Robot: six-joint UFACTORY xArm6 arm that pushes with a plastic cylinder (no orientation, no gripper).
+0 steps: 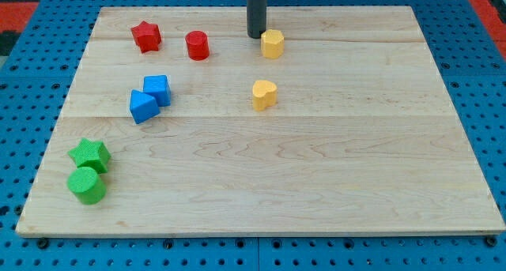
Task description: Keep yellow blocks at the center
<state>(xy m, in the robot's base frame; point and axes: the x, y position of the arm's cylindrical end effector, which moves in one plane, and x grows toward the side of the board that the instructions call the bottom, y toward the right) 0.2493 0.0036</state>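
Two yellow blocks are on the wooden board (316, 184). The yellow hexagonal block (273, 44) sits near the view's top edge, a little right of the midline; the yellow heart-shaped block (264, 94) lies below it, above the board's middle and apart from everything else. The rod stands upright with the tip (256, 36) just beside the hexagonal block, at its upper left, touching or very nearly so; the view does not settle which. There are no fingers on this rig to be wide or narrow: the rod holds nothing and can only push. Judgement: both yellow blocks look like small rigid plastic pieces, light, sliding easily on smooth wood and prone to turning if struck off-centre, so contact should go on the far face, in line with the block's middle and the board's centre. The hexagon has flat faces to bear on; the heart's lobes may make it swivel. Further out: a red cylinder (198, 46) and red star (146, 36) at the top left, a blue cube (157, 89) touching a blue wedge-like block (142, 107) mid-left, and a green star (89, 155) against a green cylinder (87, 186) at the bottom left.
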